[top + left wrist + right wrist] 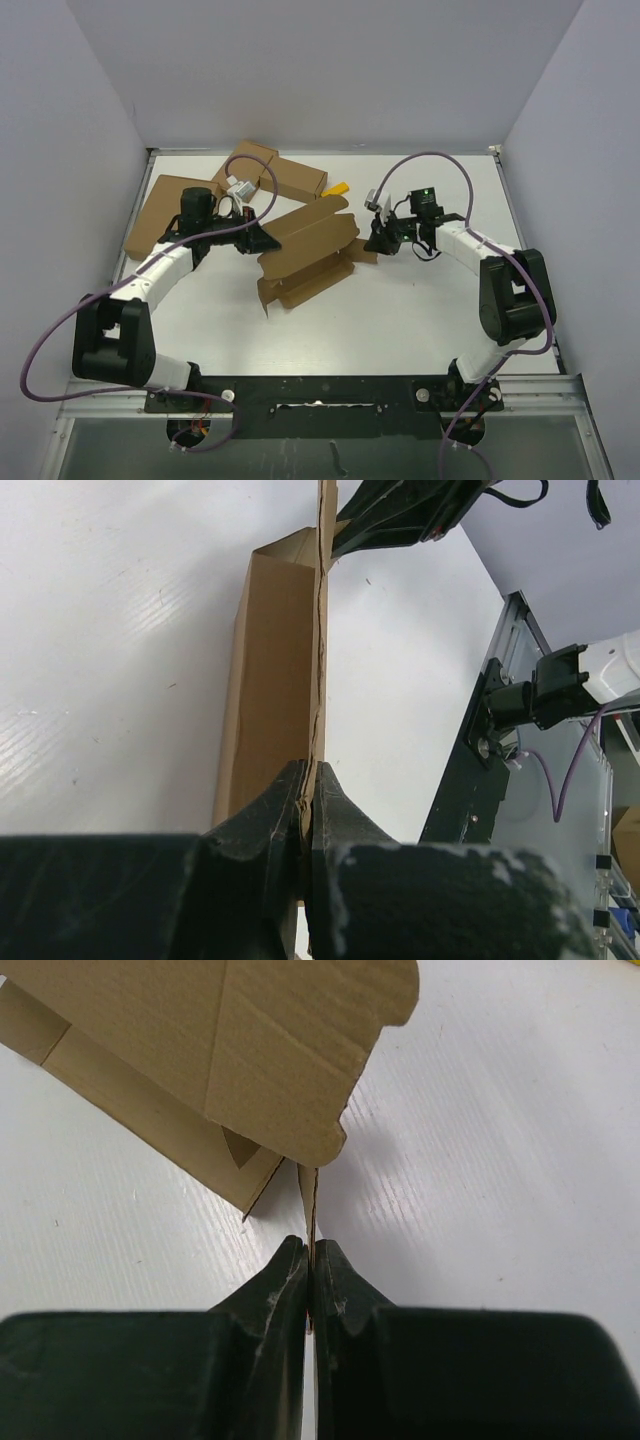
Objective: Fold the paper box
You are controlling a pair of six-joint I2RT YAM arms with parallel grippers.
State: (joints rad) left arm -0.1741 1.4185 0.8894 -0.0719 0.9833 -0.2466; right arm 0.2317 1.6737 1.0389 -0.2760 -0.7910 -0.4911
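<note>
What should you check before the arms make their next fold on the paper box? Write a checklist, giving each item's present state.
1. Left gripper shut on an edge of the paper box: ok.
2. Right gripper shut on a flap of the box: ok.
3. Box fully folded: not ok, its flaps stand open.
4. Two small cartons apart from the box: cannot tell, they lie close behind it.
5. Larger flat carton apart from the box: ok.
</note>
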